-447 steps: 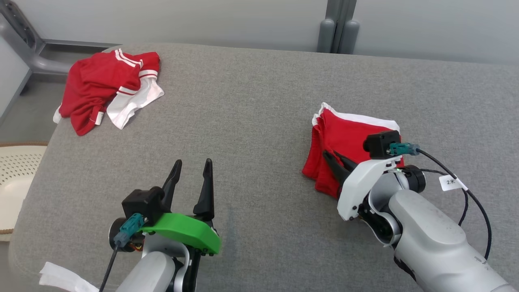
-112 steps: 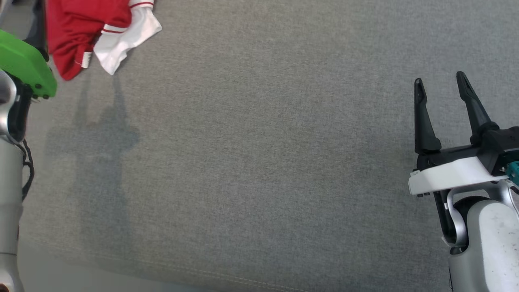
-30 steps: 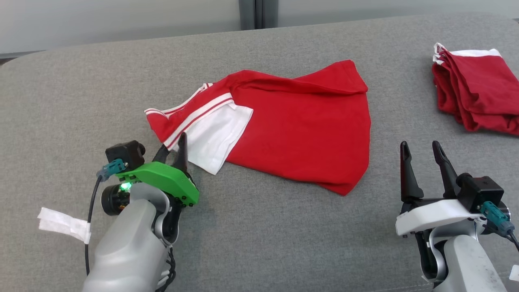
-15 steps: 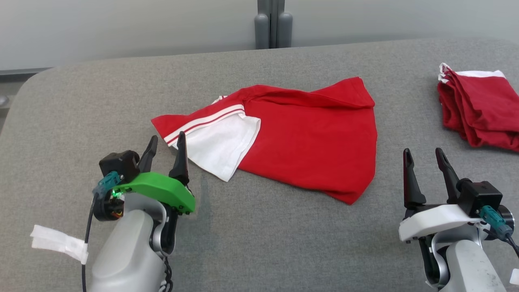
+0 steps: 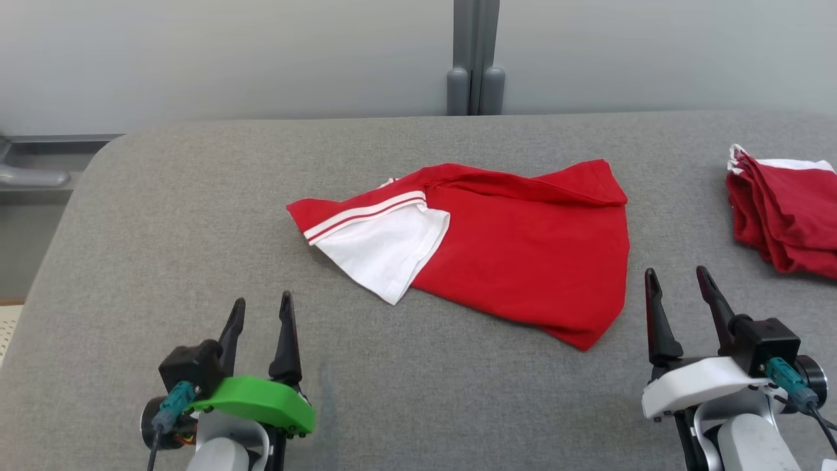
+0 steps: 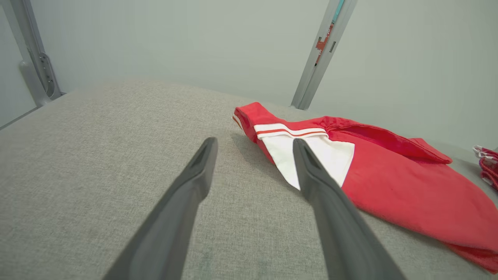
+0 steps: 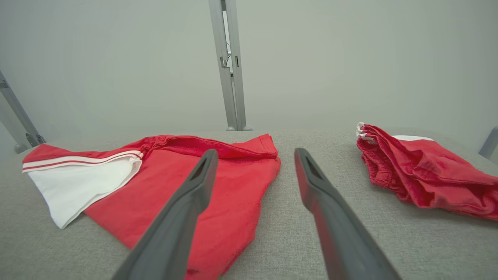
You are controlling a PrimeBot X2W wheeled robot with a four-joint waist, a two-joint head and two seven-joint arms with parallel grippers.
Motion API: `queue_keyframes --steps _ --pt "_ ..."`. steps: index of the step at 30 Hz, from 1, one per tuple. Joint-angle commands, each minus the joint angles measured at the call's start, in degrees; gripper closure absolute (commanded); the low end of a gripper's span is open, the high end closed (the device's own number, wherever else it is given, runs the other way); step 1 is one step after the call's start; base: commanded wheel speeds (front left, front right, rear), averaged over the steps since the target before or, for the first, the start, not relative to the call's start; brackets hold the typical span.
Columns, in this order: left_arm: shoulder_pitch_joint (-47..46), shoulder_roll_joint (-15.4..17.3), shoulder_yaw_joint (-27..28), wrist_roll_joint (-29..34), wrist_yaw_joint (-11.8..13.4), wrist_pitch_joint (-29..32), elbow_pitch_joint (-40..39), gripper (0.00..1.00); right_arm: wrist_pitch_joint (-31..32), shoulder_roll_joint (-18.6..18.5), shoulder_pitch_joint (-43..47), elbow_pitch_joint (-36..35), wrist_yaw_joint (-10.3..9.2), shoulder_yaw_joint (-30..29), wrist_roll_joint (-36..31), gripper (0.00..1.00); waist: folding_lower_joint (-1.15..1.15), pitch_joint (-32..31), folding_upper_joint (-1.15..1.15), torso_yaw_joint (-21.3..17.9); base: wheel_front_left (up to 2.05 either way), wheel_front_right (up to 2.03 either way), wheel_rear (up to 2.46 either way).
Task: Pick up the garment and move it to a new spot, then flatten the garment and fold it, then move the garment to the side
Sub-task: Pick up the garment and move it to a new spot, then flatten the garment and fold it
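Head view: garment (image 5: 523, 261) lies mid-desk (image 5: 196, 229), rumpled, far edge doubled over, white panel (image 5: 386, 252) at its left end. Left pincer (image 5: 261, 304), right pincer (image 5: 675, 273) both spread wide, empty, short of cloth. My worry: pinching two layers locks fold in; right reach may snag folded red pile (image 5: 785, 216).

Folded red pile (image 5: 781, 209), right of the right gripper (image 5: 675, 271), clipped by frame edge. Garment (image 6: 408, 194) corner, right of left gripper (image 6: 255, 140), runs off left wrist frame.
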Motion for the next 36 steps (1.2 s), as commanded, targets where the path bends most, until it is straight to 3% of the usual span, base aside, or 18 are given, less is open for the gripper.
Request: queue_keyframes --steps 1,14,36 --pt "1.71 -0.12 0.66 0.05 0.28 -0.02 -1.18 0.00 -0.17 -0.17 0.96 -0.37 -0.09 0.04 -0.38 0.00 0.00 -0.78 0.00 0.89 0.00 0.00 0.00" --pt "7.86 -0.41 0.47 1.82 2.42 -0.03 -6.03 0.00 -0.17 -0.18 2.80 0.04 -0.09 2.67 2.86 0.00 0.00 -1.35 0.00 1.04 0.00 0.00 0.00" --pt "7.17 -0.41 1.10 2.64 2.46 -0.03 -6.34 0.00 -0.17 -0.18 1.56 0.86 -0.09 2.86 2.89 0.00 0.00 0.02 0.00 1.09 0.00 0.00 0.00"
